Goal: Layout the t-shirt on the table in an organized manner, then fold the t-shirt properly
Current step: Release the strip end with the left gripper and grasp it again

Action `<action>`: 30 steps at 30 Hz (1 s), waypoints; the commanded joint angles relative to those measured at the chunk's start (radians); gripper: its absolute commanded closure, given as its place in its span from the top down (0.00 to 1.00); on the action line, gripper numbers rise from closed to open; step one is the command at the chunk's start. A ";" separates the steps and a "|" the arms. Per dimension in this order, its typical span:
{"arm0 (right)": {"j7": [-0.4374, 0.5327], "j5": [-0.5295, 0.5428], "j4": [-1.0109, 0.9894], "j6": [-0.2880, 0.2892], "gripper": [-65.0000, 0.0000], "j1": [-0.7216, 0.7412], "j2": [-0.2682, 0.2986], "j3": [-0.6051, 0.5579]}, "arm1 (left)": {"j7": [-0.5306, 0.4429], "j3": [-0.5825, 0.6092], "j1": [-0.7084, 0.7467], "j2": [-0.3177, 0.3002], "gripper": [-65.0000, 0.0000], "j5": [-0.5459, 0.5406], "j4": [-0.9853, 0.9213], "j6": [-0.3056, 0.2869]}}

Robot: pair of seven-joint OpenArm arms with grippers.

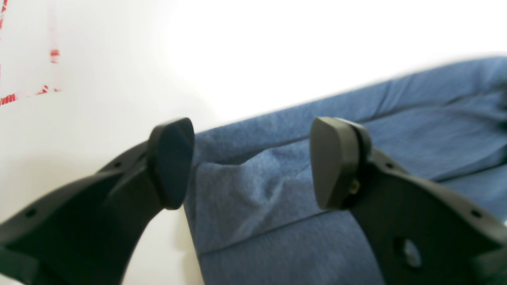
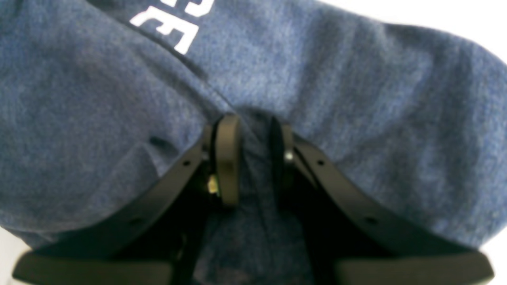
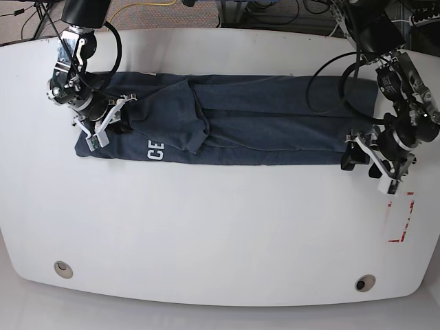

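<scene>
t-shirt: the t-shirt (image 3: 240,120) lies as a long, narrow band across the far half of the desk (image 3: 206,234), already folded lengthwise, with the white lettering (image 3: 155,150) showing near its left end.
left gripper: the left gripper (image 1: 251,162) sits at the right end of the band in the base view; its jaws stand wide apart, straddling the cloth's corner without pinching it.
right gripper: the right gripper (image 2: 253,158) is at the left end; its jaws are nearly together and clamped on a ridge of the t-shirt's fabric.
step in hand: judged from this, the two ends are being taken up for a crosswise fold, with only the left end gripped so far.
doing it well: the left gripper should go low enough to catch all the layers at the corner, not just the top one, before it closes.
lift: both ends should rise evenly so the band stays taut and the loose sleeve fold (image 3: 196,130) in the middle does not slide out.
risk: a partial pinch on the right end would let the lower layers drag and skew the edges.
clutter: the red-outlined mark (image 3: 401,220) lies just near of the left gripper and is clear of the cloth.
</scene>
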 commanded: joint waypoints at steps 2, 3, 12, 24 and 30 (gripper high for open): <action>-0.052 -0.033 -0.001 -0.005 0.19 -0.003 0.007 0.000 | 0.072 -0.065 -0.024 -0.037 0.83 -0.104 0.009 0.000; -0.052 -0.033 -0.001 -0.005 0.19 -0.003 0.007 0.000 | 0.090 -0.087 -0.024 -0.043 0.88 -0.143 -0.002 0.000; -0.052 -0.029 0.001 -0.005 0.19 -0.003 0.007 -0.003 | 0.123 -0.162 0.021 -0.127 0.93 -0.333 -0.158 0.003; -0.052 -0.027 0.001 -0.005 0.19 -0.003 0.005 -0.003 | 0.120 -0.157 0.076 -0.184 0.93 -0.318 -0.344 0.000; -0.052 -0.027 0.005 -0.005 0.19 -0.003 0.005 -0.003 | 0.118 -0.144 0.084 -0.176 0.93 -0.315 -0.399 0.001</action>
